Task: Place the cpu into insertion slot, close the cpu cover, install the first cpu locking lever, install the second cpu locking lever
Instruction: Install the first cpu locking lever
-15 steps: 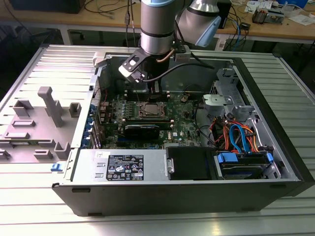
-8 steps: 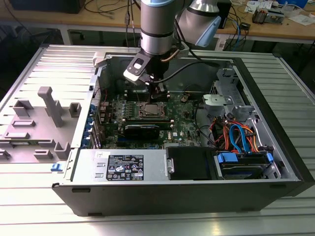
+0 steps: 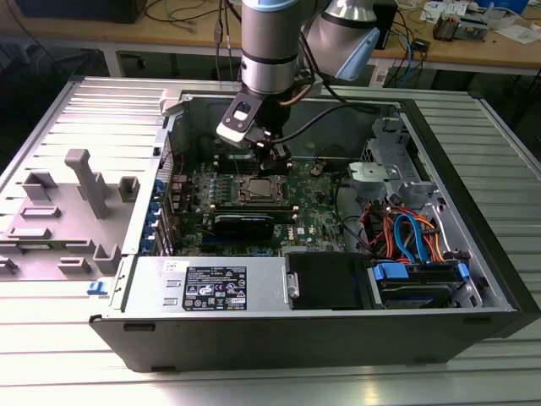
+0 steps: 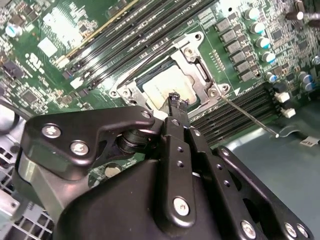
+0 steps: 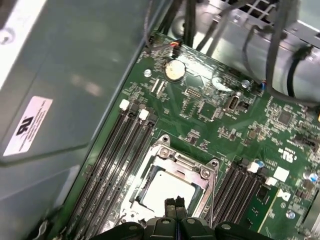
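Observation:
The cpu (image 4: 167,86) (image 5: 161,190) lies flat in the insertion slot (image 3: 258,190), its dull silver top showing. The cpu cover (image 4: 201,75) (image 5: 176,162) lies down around it, framing it through its window. In the second wrist view a thin metal locking lever (image 4: 250,116) sticks out sideways from a corner of the socket, over the memory slots. My gripper (image 4: 175,99) (image 5: 174,202) (image 3: 272,159) hangs just above the socket's edge with its fingertips pressed together and nothing between them.
Long black memory slots (image 5: 117,160) (image 4: 240,117) flank the socket on both sides. The grey case wall (image 5: 75,75) rises close behind the board. Cables and drive bays (image 3: 406,241) sit at the exterior view's right, a power supply (image 3: 211,288) at the front.

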Robot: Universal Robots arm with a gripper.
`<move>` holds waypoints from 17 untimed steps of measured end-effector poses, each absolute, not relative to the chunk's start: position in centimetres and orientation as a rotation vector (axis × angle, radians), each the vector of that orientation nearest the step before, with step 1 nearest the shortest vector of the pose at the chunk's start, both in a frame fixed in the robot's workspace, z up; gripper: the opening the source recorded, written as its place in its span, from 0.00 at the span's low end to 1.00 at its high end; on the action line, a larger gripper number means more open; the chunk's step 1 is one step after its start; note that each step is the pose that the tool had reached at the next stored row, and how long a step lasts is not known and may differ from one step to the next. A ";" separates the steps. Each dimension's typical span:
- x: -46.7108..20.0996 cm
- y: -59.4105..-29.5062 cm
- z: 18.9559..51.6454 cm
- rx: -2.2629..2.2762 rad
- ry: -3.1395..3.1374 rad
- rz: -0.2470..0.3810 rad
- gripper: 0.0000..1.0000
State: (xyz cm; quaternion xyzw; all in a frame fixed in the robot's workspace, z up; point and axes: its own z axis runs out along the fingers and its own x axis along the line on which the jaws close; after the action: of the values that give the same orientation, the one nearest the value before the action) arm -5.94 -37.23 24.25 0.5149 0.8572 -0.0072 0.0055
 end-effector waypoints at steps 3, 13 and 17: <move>-5.9 -37.2 24.2 1.563 2.712 -0.022 0.11; -5.9 -37.2 24.3 1.530 2.730 -0.022 0.11; -5.9 -37.2 24.2 1.440 2.779 -0.021 0.11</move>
State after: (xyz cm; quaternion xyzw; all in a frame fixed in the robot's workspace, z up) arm -5.94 -37.23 24.25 0.4601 0.8878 -0.0069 0.0060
